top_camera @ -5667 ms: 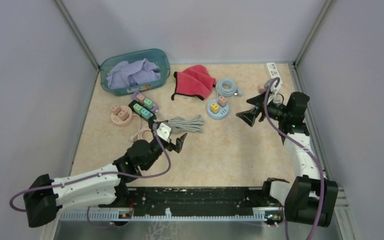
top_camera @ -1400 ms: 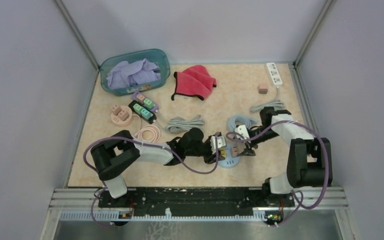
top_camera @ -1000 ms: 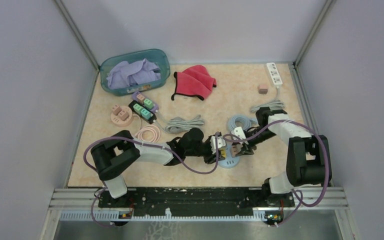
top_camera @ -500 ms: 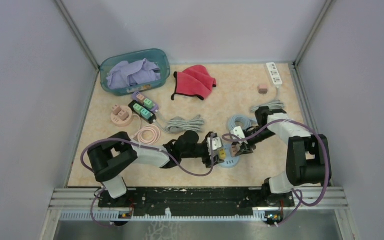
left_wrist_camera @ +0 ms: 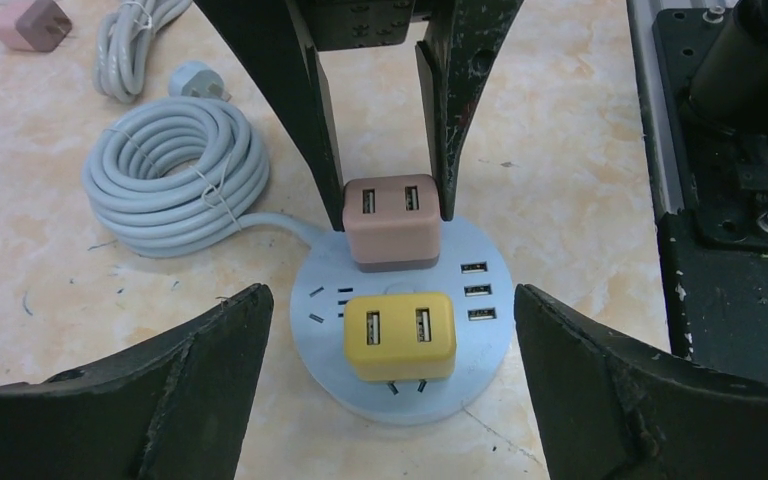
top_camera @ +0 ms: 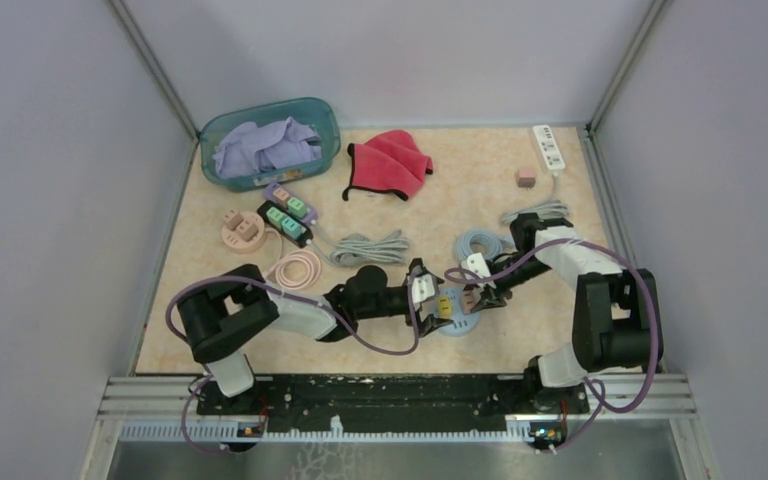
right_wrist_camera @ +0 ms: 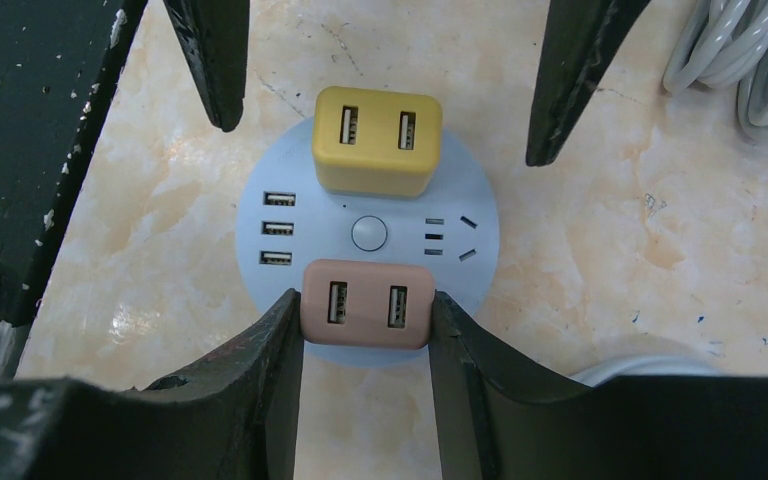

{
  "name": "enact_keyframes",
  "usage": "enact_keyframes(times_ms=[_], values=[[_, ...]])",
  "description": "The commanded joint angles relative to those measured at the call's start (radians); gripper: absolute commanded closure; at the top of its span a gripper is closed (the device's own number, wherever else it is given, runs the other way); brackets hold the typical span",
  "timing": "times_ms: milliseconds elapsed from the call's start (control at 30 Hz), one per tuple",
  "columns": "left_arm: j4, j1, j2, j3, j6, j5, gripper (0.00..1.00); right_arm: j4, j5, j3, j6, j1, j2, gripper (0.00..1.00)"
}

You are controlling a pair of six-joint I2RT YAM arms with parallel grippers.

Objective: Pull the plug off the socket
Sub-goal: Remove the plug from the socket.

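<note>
A round light-blue socket (left_wrist_camera: pixel 480 330) lies on the table near its front edge (top_camera: pixel 457 326). Two plugs stand in it, one yellow (left_wrist_camera: pixel 400 335) (right_wrist_camera: pixel 377 140) and one pink (left_wrist_camera: pixel 392 222) (right_wrist_camera: pixel 367 303). My right gripper (right_wrist_camera: pixel 365 300) (top_camera: pixel 472 298) is shut on the pink plug, a finger pressed to each of its sides. My left gripper (left_wrist_camera: pixel 390 300) (top_camera: pixel 426 300) is open wide. Its fingers stand either side of the socket and touch neither it nor the yellow plug.
A coiled grey cable (left_wrist_camera: pixel 175 175) (top_camera: pixel 480 243) lies just behind the socket. A loose pink plug (top_camera: pixel 525 177) and a white power strip (top_camera: pixel 548 146) are at the back right. A red cloth (top_camera: pixel 388 163), a teal basket (top_camera: pixel 305 108) and other sockets (top_camera: pixel 285 218) are at the back left.
My left gripper has opened wide and drawn back a little to the left, away from the yellow plug. The right gripper stays shut on the pink plug.
</note>
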Motion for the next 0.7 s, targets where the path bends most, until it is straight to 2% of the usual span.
enact_keyframes(times_ms=[0, 133, 300, 400, 467, 567, 633, 667], values=[[0.050, -0.005, 0.049, 0.035, -0.015, 0.039, 0.08, -0.022, -0.027, 0.030, -0.024, 0.014, 0.004, 0.90], [0.048, -0.005, 0.075, 0.033, -0.045, 0.051, 0.19, -0.023, -0.029, 0.028, -0.025, 0.015, 0.011, 0.90], [0.012, -0.005, 0.093, 0.053, -0.044, 0.022, 0.27, -0.027, -0.033, 0.031, -0.025, 0.015, 0.007, 0.90], [-0.024, -0.005, 0.102, 0.073, -0.045, 0.041, 0.42, -0.027, -0.032, 0.031, -0.024, 0.015, 0.004, 0.89], [-0.031, -0.005, 0.107, 0.080, -0.044, 0.047, 0.58, -0.023, -0.036, 0.031, -0.019, 0.015, 0.002, 0.88], [-0.035, -0.005, 0.111, 0.081, -0.044, 0.052, 0.85, -0.021, -0.043, 0.028, -0.012, 0.014, 0.003, 0.78], [-0.038, -0.005, 0.113, 0.081, -0.045, 0.054, 0.92, -0.018, -0.052, 0.024, -0.007, 0.015, 0.003, 0.66], [-0.038, -0.005, 0.114, 0.082, -0.044, 0.056, 0.93, -0.017, -0.056, 0.021, -0.007, 0.015, 0.003, 0.57]])
